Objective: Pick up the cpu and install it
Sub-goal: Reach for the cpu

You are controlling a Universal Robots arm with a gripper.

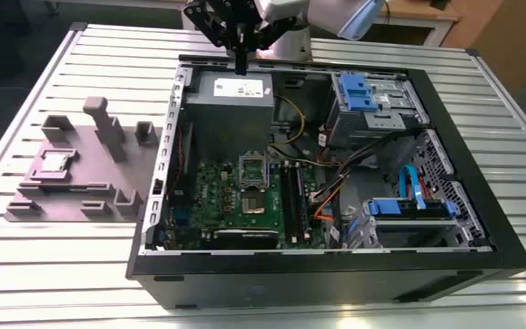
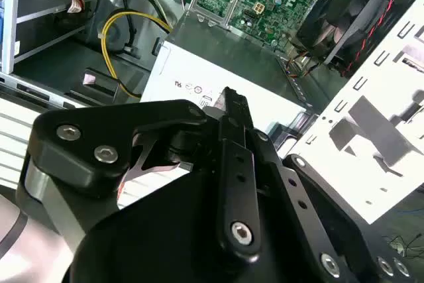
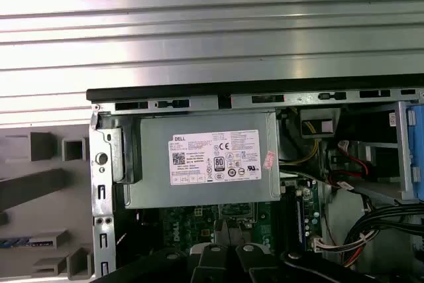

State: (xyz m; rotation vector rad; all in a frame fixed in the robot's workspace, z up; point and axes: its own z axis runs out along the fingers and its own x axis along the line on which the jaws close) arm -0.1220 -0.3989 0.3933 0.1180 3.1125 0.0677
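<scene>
Cpu (image 1: 55, 162) flat, square, silvery, end effector (image 1: 241, 68) black

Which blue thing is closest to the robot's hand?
The blue bracket in the exterior view's upper right, nearest the hand. The other blue bracket and blue cable sit lower.

Clear air above cpu (image 1: 55, 162) at exterior view's left; at centre, socket frame (image 1: 253, 169) hemmed by grey box (image 1: 229, 103) toward frame top, cables (image 1: 322, 164) at right.

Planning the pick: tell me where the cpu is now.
The cpu lies on the purple fixture at the exterior view's left, outside the case; the gripper hangs above the grey box.
</scene>
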